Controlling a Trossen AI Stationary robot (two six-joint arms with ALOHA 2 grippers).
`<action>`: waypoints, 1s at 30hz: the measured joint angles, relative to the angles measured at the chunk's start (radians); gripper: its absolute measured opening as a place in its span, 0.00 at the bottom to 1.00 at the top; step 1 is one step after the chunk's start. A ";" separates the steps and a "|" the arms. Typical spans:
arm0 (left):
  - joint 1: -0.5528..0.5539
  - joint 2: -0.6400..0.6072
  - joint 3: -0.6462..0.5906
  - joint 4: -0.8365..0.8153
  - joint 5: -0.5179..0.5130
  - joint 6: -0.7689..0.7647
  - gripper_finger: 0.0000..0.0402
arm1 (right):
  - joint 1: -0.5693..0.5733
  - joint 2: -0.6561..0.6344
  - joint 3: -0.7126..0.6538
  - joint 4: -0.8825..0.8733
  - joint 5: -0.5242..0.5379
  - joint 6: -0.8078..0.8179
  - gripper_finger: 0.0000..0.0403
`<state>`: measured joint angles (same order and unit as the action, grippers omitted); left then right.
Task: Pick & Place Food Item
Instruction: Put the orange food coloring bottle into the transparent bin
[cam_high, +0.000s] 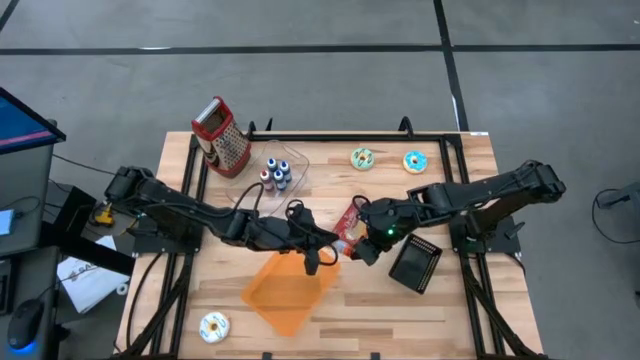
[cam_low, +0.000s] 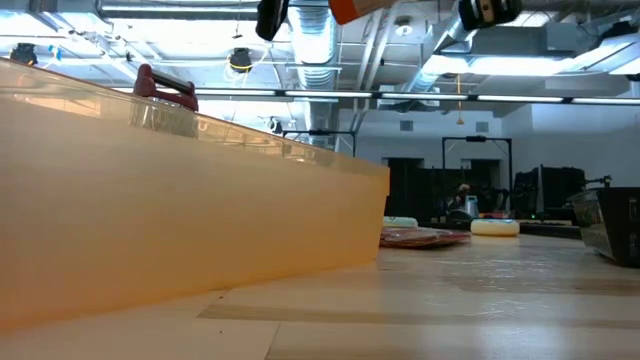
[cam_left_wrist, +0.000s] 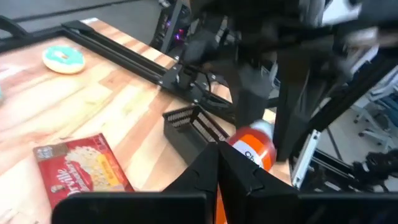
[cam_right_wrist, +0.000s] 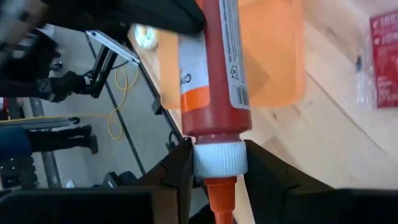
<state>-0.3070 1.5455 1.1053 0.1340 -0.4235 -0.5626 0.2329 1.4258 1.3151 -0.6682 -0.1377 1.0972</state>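
Of two grippers, left gripper (cam_high: 322, 256) and right gripper (cam_right_wrist: 214, 163), only the right squeezes one sauce bottle (cam_right_wrist: 214, 68) above the table's (cam_high: 470, 320) middle, so letting go could drop it.

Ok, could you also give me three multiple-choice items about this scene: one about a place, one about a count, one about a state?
1. Where does the grater stand?
A. At the table's far left corner
B. Inside the orange tray
C. Beside the black basket

2. How many doughnuts lie on the table?
A. One
B. Three
C. Five

3. What is the right gripper doing?
A. Hanging open over bare wood
B. Resting on a doughnut
C. Holding the sauce bottle by its cap

Key:
1 A: the high view shows the grater there.
2 B: the doughnuts are two at the far side and one near left.
3 C: the right gripper has its jaws shut on the white cap of the sauce bottle.
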 joint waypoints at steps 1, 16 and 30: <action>-0.002 0.000 0.000 -0.003 0.006 -0.001 0.00 | -0.008 0.000 0.011 -0.005 0.004 -0.010 0.25; -0.008 -0.013 -0.003 -0.044 -0.047 -0.006 0.00 | -0.093 -0.001 0.110 -0.057 0.100 -0.128 0.25; -0.073 -0.266 -0.003 -0.186 -0.251 0.199 0.00 | -0.193 0.025 0.077 -0.135 0.221 -0.298 0.25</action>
<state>-0.3799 1.2798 1.1027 -0.0517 -0.6745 -0.3635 0.0398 1.4504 1.3921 -0.8029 0.0828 0.7991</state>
